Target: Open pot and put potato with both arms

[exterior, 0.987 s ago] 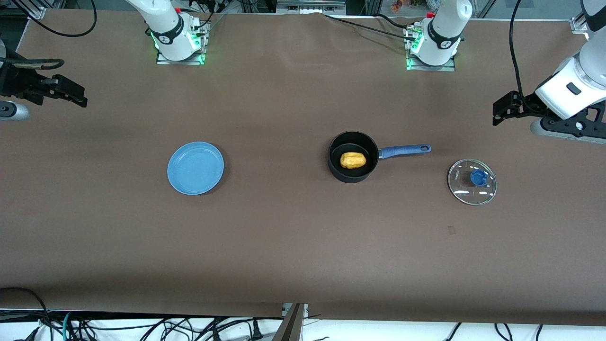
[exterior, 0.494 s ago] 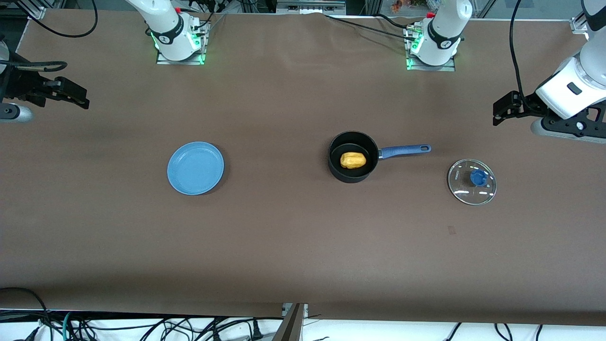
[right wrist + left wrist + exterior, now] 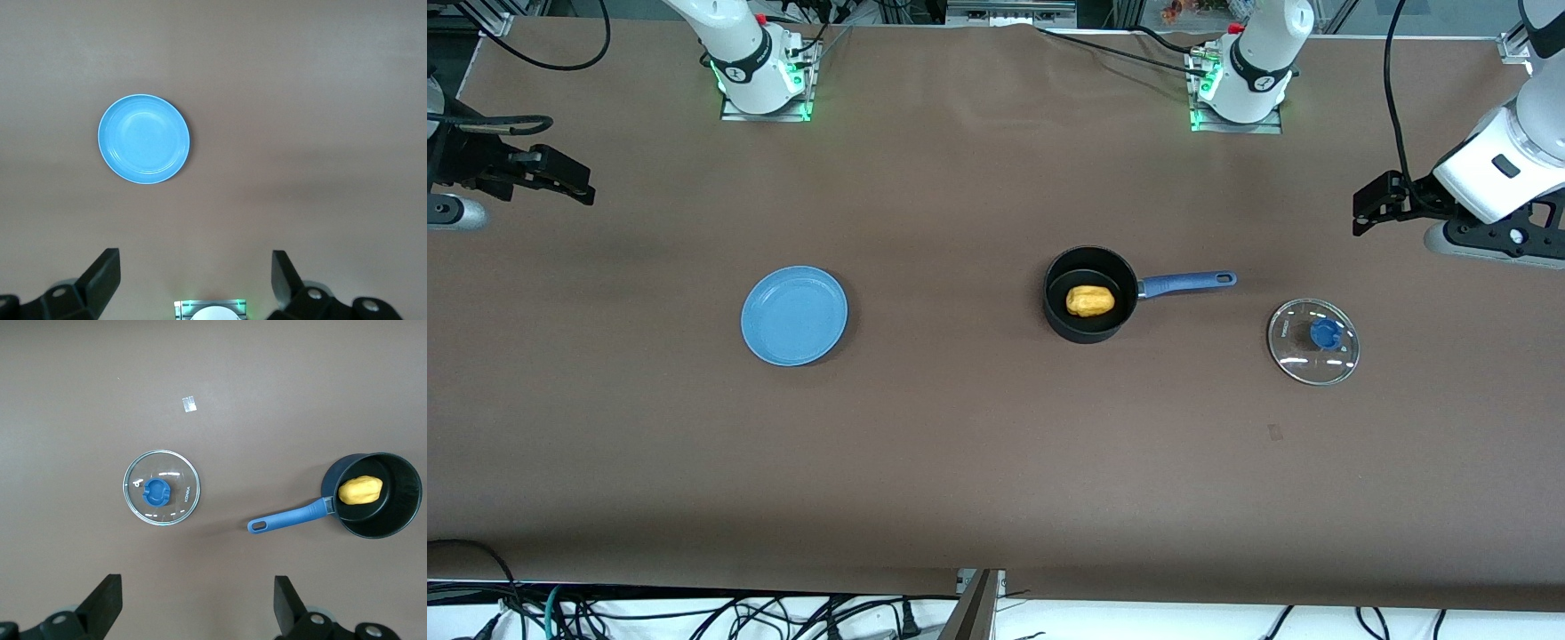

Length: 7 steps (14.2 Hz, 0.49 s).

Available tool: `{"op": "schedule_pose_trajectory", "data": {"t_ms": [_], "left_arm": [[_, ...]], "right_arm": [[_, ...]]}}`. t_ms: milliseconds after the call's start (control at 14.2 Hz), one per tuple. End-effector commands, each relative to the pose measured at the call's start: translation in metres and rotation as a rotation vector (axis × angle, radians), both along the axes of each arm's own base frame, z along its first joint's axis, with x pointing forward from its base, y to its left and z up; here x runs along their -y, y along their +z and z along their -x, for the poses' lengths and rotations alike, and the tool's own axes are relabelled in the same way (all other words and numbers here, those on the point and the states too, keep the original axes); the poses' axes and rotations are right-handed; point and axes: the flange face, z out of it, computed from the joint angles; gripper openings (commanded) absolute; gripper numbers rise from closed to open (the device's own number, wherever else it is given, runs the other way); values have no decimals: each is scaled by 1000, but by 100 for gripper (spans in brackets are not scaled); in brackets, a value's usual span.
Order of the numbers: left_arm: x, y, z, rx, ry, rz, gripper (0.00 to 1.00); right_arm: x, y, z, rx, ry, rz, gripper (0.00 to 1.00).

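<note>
Potato sitting in pot, centre frame; looks light, firm, take by middle. Lid off, fragile. Left gripper, right gripper both spread, holding nothing, waiting at frame edges.

A round light-blue plate lies flat on the brown table, toward the right arm's end, with nothing on it. A small pale scrap, perhaps tape, lies on the table toward the left arm's end, nearer to the front camera. Loose cables run below the table's near edge.
</note>
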Motion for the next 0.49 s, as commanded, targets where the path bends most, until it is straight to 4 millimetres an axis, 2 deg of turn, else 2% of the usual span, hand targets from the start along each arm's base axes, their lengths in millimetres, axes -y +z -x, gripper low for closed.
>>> {"op": "schedule_pose_trajectory", "data": {"t_ms": [0,423], "left_arm": [[2,7,0,2,6,29,100],[1,7,0,2,8,29,100]], "right_arm": [[-1,3,2,10,-20,-30,100],[0,3,1,11,-13,-32,100]]}}
